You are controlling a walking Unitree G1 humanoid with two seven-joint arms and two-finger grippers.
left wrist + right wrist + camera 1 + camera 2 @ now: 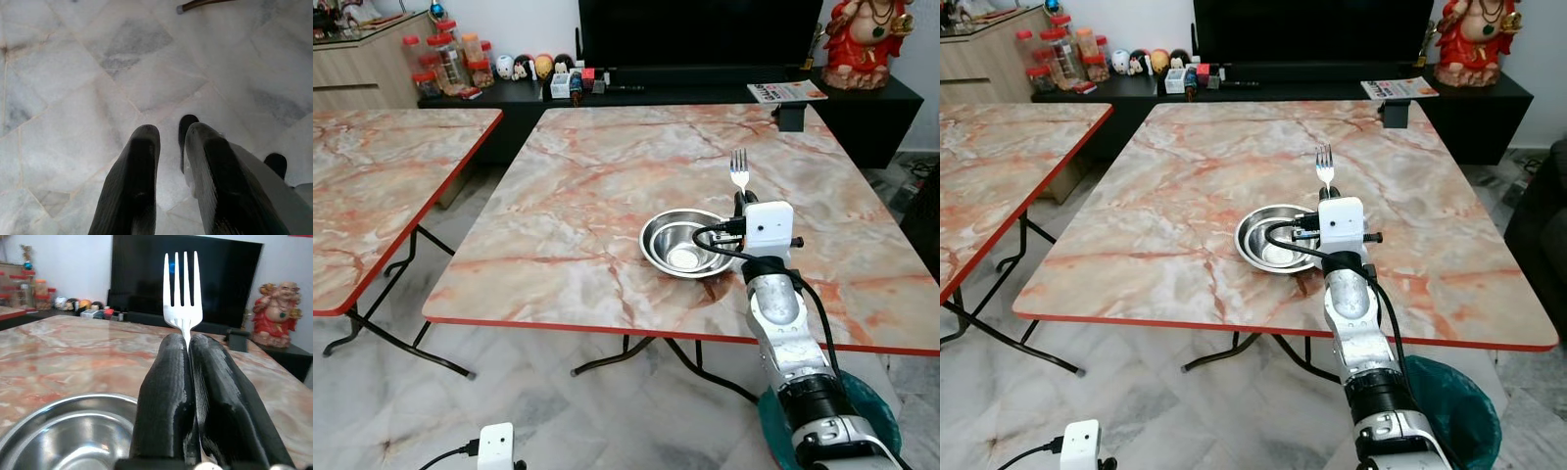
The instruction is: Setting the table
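Note:
A silver fork point(739, 167) stands tines up, its handle pinched between the black fingers point(168, 396) of my right gripper point(740, 201), which is shut on it. The gripper hovers over the marble table point(597, 186), just right of a steel bowl point(683, 243) near the front edge. In the right wrist view the fork point(182, 289) rises above the fingertips and the bowl point(68, 435) lies close below. My left gripper point(168, 142) hangs low over the floor, its fingers nearly together and holding nothing.
A second marble table point(372, 176) stands to the left. Behind are a dark TV cabinet point(636, 93) with jars and small items, a magazine point(786, 92), a small black box point(791, 116) on the table's far edge, and a red statue point(864, 39). A teal bin point(1445, 401) sits by my right arm.

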